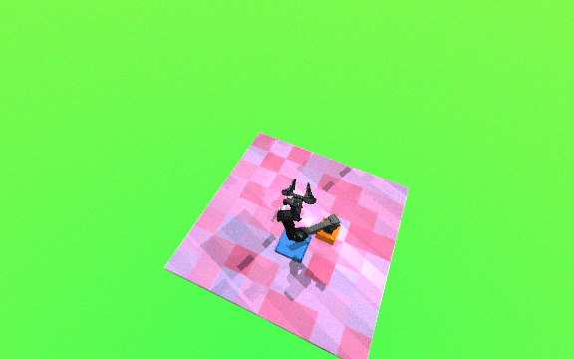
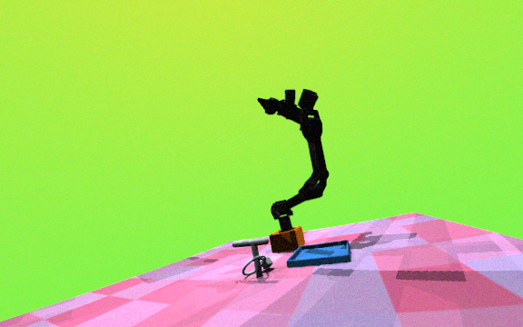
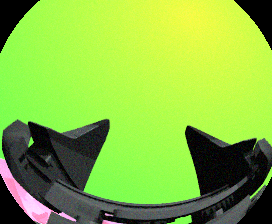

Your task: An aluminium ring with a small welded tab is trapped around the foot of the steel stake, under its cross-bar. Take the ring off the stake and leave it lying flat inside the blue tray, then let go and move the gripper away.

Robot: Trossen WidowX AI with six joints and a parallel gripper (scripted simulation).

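Observation:
The steel stake (image 2: pixel 255 251) stands upright in the exterior view, with its cross-bar (image 2: pixel 250 242) on top. The aluminium ring (image 2: pixel 244 268) is around the lower part of the stake, under the cross-bar, and looks tilted. Its tab (image 2: pixel 269 262) is on the right side. In the top view the arm largely hides stake and ring. The blue tray (image 1: pixel 287 256) (image 2: pixel 318 262) lies to the right of the stake in the exterior view, and no ring shows in it. My gripper (image 1: pixel 301 182) (image 2: pixel 260 99) (image 3: pixel 148 127) is open and empty, high above the stake and tray.
The orange base block (image 1: pixel 326 237) (image 2: pixel 287 241) of the arm stands beside the tray, behind the stake in the exterior view. The arm (image 1: pixel 288 224) (image 2: pixel 318 154) rises from it and passes over part of the tray in the top view. The pink patterned table top (image 1: pixel 292 314) has visible edges.

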